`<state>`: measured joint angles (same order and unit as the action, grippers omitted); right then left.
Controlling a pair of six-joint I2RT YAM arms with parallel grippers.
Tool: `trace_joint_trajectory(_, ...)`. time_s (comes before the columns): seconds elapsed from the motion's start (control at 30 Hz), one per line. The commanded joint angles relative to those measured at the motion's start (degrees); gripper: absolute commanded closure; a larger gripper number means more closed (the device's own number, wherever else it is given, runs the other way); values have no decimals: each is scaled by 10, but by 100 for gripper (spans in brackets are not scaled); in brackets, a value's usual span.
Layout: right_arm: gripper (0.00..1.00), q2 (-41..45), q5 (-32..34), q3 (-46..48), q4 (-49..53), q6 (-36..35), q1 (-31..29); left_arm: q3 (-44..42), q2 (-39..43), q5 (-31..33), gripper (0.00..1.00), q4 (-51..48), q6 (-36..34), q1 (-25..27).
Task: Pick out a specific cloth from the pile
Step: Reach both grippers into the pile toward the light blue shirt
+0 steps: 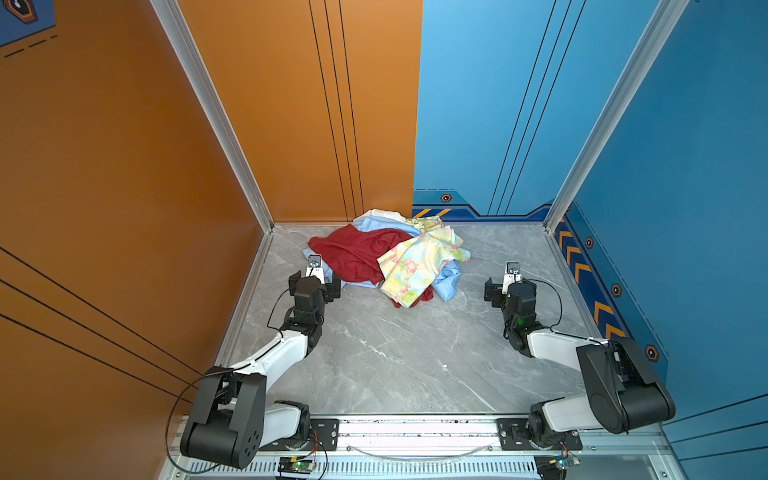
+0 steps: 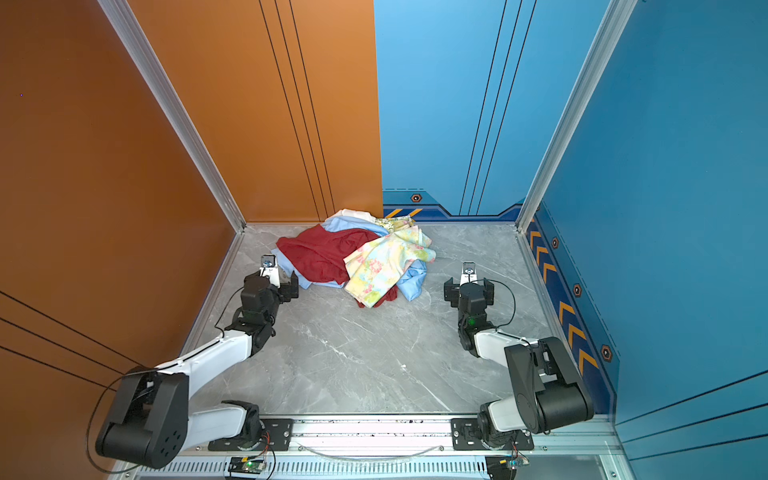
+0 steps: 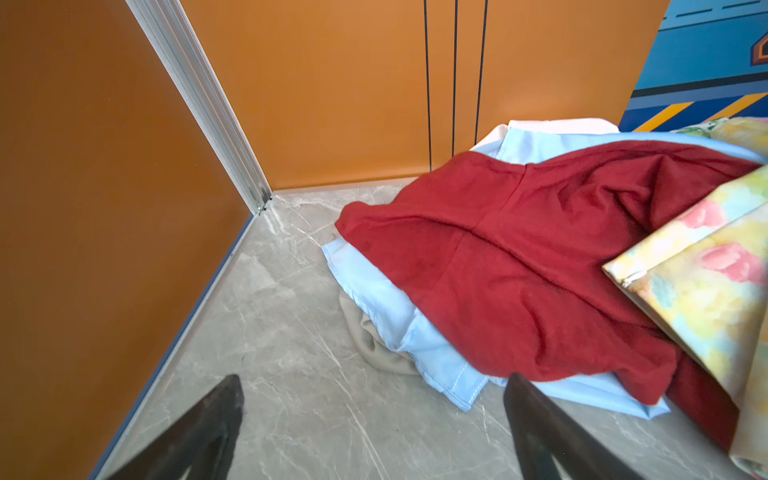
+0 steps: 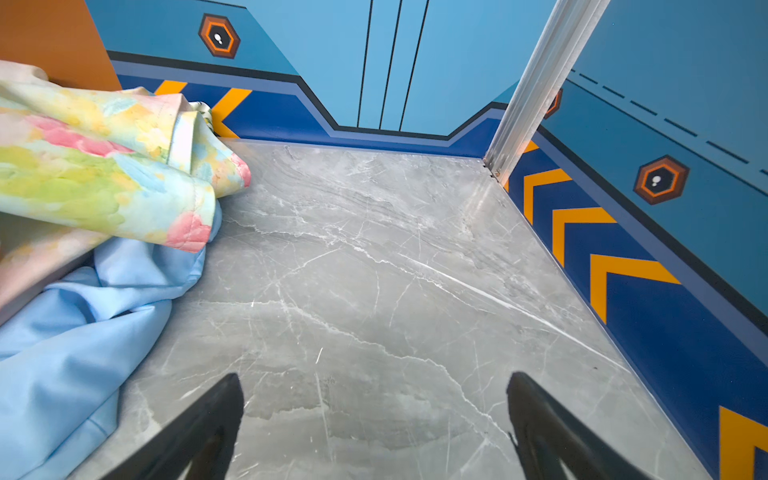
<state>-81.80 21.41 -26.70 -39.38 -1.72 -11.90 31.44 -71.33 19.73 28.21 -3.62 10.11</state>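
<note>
The left end effector (image 3: 374, 382) is wide and empty; the cloth (image 3: 386, 316) lies just ahead of it. The right end effector (image 4: 374, 380), also wide, is apart from the pile (image 1: 357, 253).

right gripper (image 4: 375, 377) spread wide beside the cloth (image 4: 75, 353).

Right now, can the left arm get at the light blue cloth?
Probably yes: the left tool is open right beside the exposed edge of the light blue cloth, nothing between; the dark red cloth covers only its middle.
</note>
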Motion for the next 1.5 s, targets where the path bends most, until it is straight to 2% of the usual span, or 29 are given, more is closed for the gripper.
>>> trace_joint_trajectory(0.0, 0, 25, 56, -27, 83, 8, -2, 51, 31, 24, 2, -136, 18, 4)
trace_joint_trajectory(0.17, 0, 65, 87, -42, 133, 41, -2, 117, 57, -16, 2, -254, 73, -12)
trace_joint_trajectory(0.37, 0, 106, 91, -100, 220, 104, -3, 178, 69, -73, 2, -364, 139, -22)
trace_joint_trajectory(0.6, 1, 128, 3, -151, 262, 205, -21, 228, 54, -106, 2, -455, 202, -26)
trace_joint_trajectory(0.73, 3, 125, -9, -185, 294, 245, -46, 244, 38, -133, 2, -473, 266, -40)
trace_joint_trajectory(0.9, 7, 110, -28, -226, 350, 309, -75, 260, 15, -159, 2, -490, 312, -50)
trace_joint_trajectory(1.07, 9, 97, -57, -245, 392, 393, -93, 253, -2, -204, 2, -493, 371, -73)
trace_joint_trajectory(1.33, 13, 93, -141, -219, 376, 553, -96, 221, -9, -276, 2, -470, 428, -103)
trace_joint_trajectory(1.47, 15, 81, -176, -204, 355, 621, -103, 188, -20, -361, 2, -425, 480, -133)
